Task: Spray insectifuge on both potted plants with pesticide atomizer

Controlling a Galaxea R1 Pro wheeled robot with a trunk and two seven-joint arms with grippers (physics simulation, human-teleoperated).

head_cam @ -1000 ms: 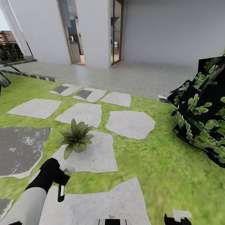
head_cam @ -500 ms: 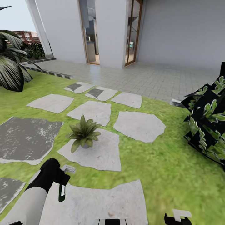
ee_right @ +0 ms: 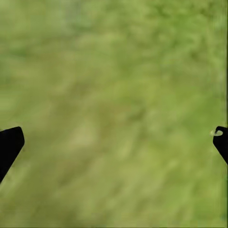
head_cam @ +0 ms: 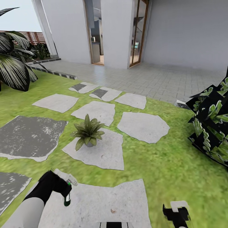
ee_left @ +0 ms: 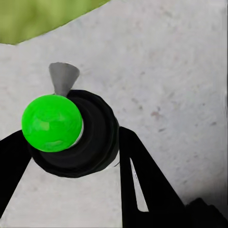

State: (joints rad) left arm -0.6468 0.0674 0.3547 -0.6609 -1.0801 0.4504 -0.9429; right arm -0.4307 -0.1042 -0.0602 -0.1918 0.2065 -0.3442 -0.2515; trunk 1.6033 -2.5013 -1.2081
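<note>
One small potted plant (head_cam: 87, 133), a low rosette of pointed green leaves in a little grey pot, is seen left of centre in the head view, standing on a pale grey, rough-textured stepping stone (head_cam: 104, 152); about nine such flat, irregular stones are counted across the bright green lawn (head_cam: 164, 171). One dark, drooping palm (head_cam: 14, 68) is found at the upper left, and one blocky dark bush with green leaf patches (head_cam: 212, 126) at the right edge. The grey paved patio (head_cam: 152, 79) lies across the upper middle, before white walls and two wood-framed doorways. One small dark green-black pesticide atomizer (head_cam: 67, 197) is held at the lower left by the left claw (head_cam: 65, 190), hanging over a large stone at the bottom; in the left wrist view the claw's black fingers (ee_left: 142, 175) are closed against the bottle (ee_left: 80, 135), whose rounded top appears bright green, with a grey nozzle. The right claw (head_cam: 176, 212), at the lower right, is spread wide over blurred grass (ee_right: 114, 109), holding nothing.
</note>
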